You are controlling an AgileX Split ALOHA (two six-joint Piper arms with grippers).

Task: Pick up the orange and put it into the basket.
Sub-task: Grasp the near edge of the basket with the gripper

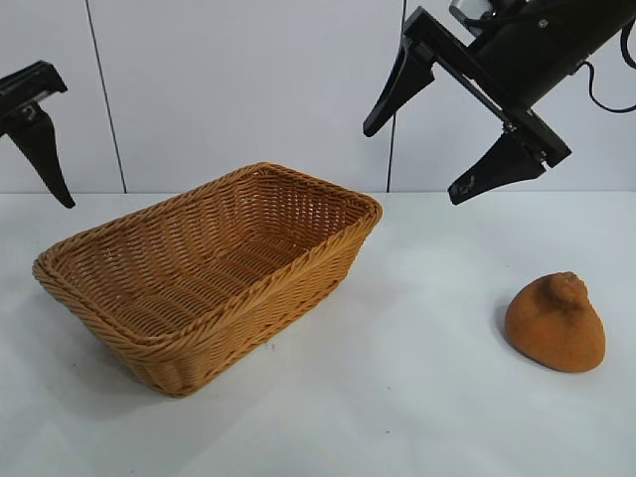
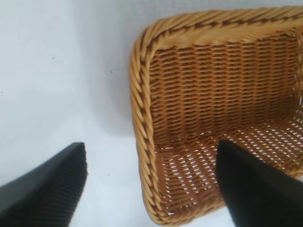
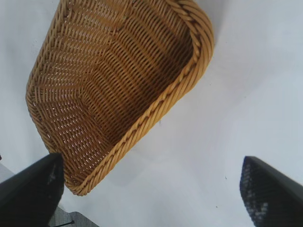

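High above the table point(image 1: 417, 397), right claw point(image 1: 459, 127) spread wide, left claw point(image 2: 151, 182) spread beside basket point(image 1: 298, 270), orange point(image 1: 556, 323) untouched.

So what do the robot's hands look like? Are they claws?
Sort of! The right gripper has two black pointed fingers on a flat black bar, with a black cable behind. The left gripper is black too, with fingertips that look smooth.

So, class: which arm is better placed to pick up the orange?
Right. The right gripper hangs open, nearer the orange; the left gripper sits beyond the basket.
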